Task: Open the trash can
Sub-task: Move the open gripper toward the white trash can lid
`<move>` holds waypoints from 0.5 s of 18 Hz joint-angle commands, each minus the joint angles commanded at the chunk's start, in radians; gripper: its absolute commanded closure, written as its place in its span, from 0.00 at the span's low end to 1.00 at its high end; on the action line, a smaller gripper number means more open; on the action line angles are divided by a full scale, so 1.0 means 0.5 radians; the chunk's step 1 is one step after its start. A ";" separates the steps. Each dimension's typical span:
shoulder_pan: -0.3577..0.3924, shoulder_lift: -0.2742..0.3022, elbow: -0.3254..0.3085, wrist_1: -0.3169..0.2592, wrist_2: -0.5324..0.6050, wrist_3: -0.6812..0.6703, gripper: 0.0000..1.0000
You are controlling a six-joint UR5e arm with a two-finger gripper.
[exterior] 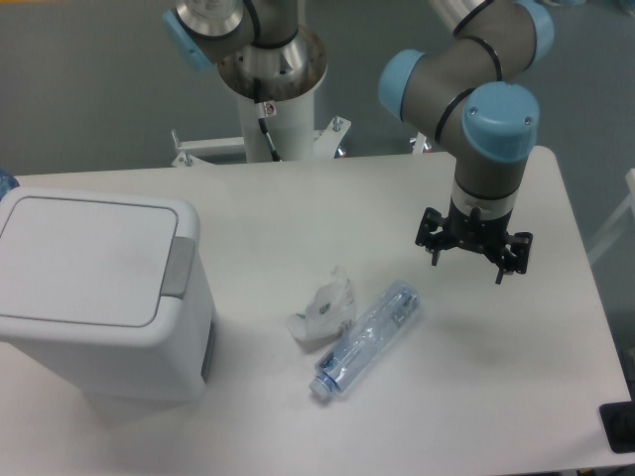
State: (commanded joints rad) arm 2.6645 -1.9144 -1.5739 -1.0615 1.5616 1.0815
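Observation:
The trash can (94,297) is a large white boxy bin at the left of the table. Its flat lid (84,260) lies closed, with a grey rectangular push-button (179,268) on its right edge. My gripper (466,266) hangs above the right part of the table, far to the right of the bin and touching nothing. Its two dark fingers (433,260) point down and stand wide apart, open with nothing between them.
A clear plastic bottle (367,337) with a blue cap lies on the table between the bin and the gripper. A crumpled clear wrapper (323,309) lies just to its left. The arm's white pedestal (270,109) stands at the back edge.

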 joint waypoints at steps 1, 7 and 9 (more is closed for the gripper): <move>-0.003 0.000 0.000 -0.003 -0.003 0.000 0.00; -0.064 0.037 -0.021 -0.018 -0.021 -0.031 0.00; -0.080 0.095 -0.076 -0.015 -0.031 -0.043 0.00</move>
State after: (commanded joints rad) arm 2.6247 -1.8671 -1.6121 -1.0692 1.5463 1.0600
